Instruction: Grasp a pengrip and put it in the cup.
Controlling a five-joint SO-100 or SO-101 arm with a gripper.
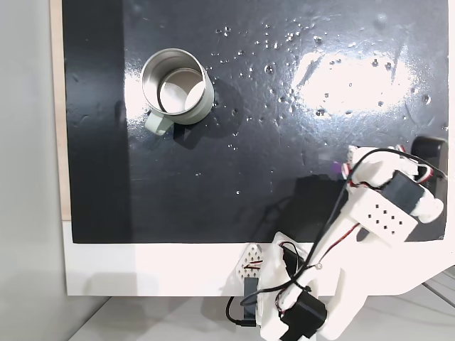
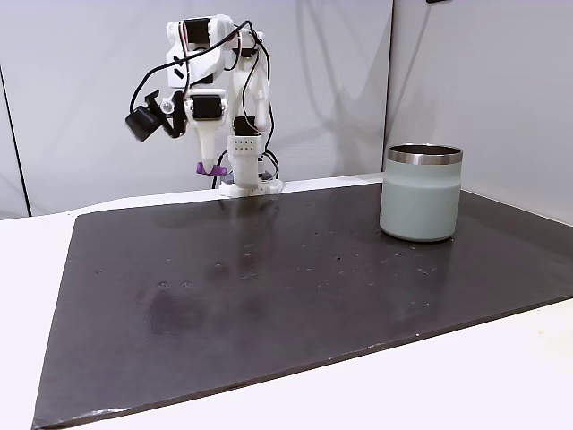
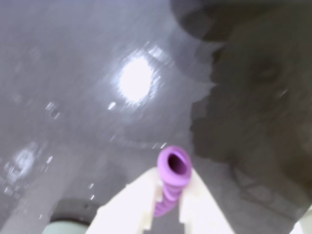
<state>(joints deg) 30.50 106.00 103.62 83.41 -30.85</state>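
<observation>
Now: gripper (image 3: 168, 214) closed on pengrip (image 3: 171, 181), hollow end poking out past fingertips | raised off dark mat (image 2: 269, 296), presumably to carry clear | cup (image 1: 177, 86) upright, mouth open, well apart across mat | transfer pending.

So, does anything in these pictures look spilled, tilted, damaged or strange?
Nothing stands out. The cup stands upright on the black mat, and the gripper holds the purple pengrip away from the cup. The small marks on the mat could be droplets or dents; I cannot tell.
</observation>
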